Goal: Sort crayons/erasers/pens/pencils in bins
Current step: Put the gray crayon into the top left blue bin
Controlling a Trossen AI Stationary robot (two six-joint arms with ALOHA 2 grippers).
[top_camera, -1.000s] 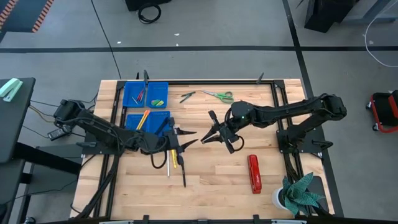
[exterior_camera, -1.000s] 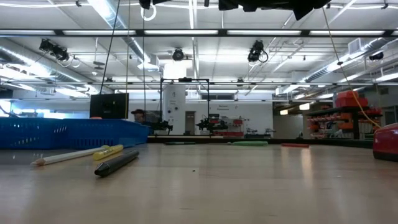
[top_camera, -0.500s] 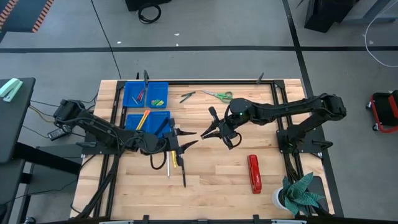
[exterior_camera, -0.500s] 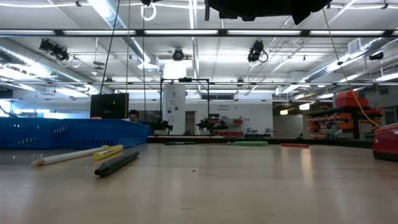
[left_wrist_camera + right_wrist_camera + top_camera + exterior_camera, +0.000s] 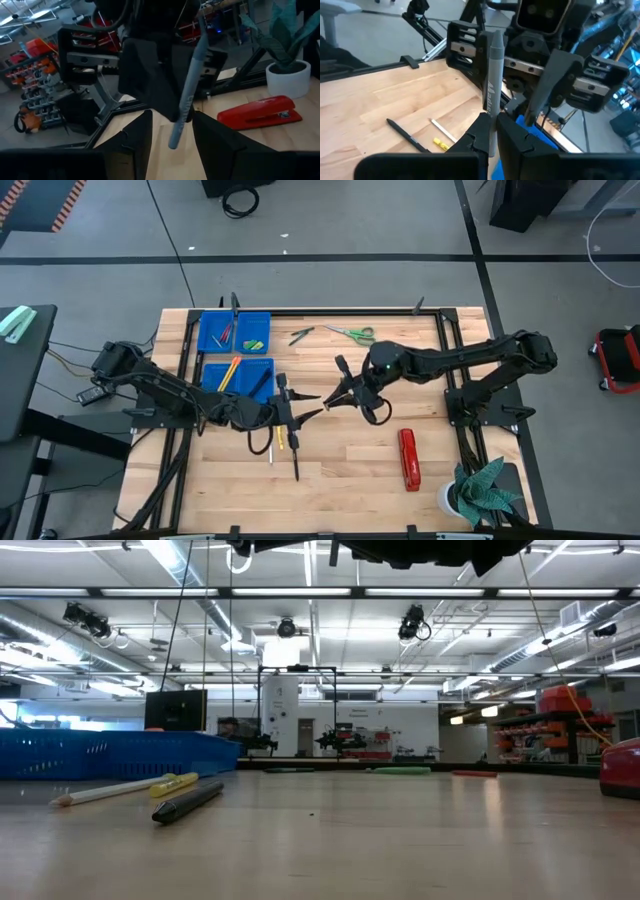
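Note:
My right gripper (image 5: 340, 393) (image 5: 493, 138) is shut on a grey pen (image 5: 189, 90) above the table's middle. The pen stands upright in front of my left gripper (image 5: 292, 406) (image 5: 172, 146), which is open; its fingers stand on either side of the pen's free end with gaps showing. Three blue bins (image 5: 236, 352) stand at the far left, some with sticks inside. A white pencil (image 5: 270, 446) (image 5: 108, 790), a short yellow stick (image 5: 280, 439) (image 5: 175, 783) and a black pen (image 5: 295, 458) (image 5: 188, 801) lie flat on the table below the left gripper. My right gripper pinches the grey pen between its two fingers near one end (image 5: 492, 122). The pen runs on across the fingers' line, upward from them. It is lifted clear of the table.
Green-handled scissors (image 5: 352, 333) and a dark stick (image 5: 300, 336) lie near the far edge. A red stapler (image 5: 408, 459) (image 5: 257, 111) lies near the right, and a potted plant (image 5: 480, 492) stands at the near right corner.
My left gripper has hardly moved, and its open fingers still stand around the pen's free end. My right gripper has stayed where it was with the pen.

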